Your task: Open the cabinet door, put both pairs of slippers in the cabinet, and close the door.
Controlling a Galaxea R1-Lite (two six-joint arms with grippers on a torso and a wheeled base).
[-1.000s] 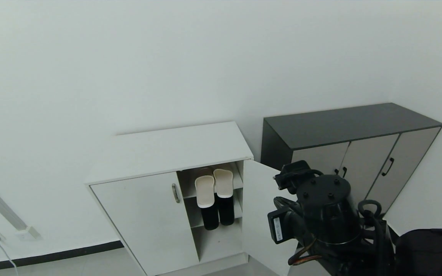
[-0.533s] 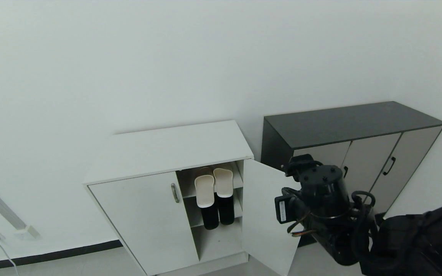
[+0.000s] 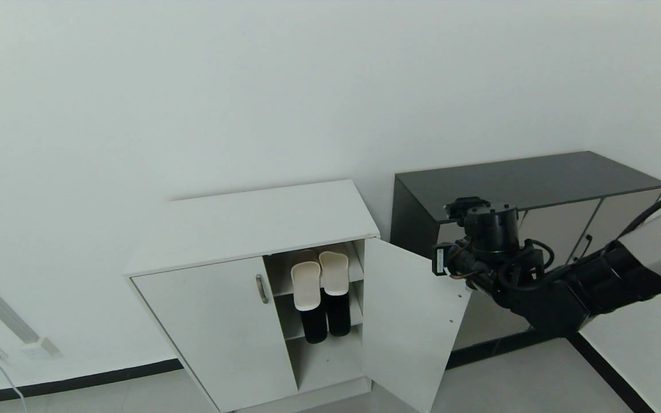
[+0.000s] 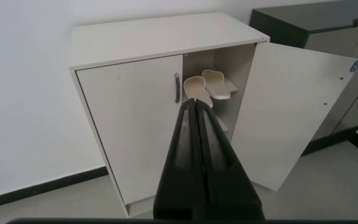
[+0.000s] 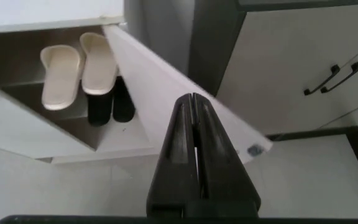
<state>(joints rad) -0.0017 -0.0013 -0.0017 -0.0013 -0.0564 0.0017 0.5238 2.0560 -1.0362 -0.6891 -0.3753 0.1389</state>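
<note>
While the white wooden cabinet [image 3: 250, 226] stands with one door [image 3: 408, 321] swung open, cream slippers [image 3: 306, 284] and black slippers [image 3: 313, 327] sit shelved inside; the right gripper [image 5: 192, 99], pinched together and empty, hangs near the door's outer edge, and the left gripper [image 4: 195, 107] is likewise closed on nothing

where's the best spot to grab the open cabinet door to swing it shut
Probably grip the door by its free upright edge near the top corner, farthest from the hinged side, coming from the robot's right with the right gripper, which is shut and would have to open first. The panel is thin and stands wide open, so that edge is bare to straddle.
</note>
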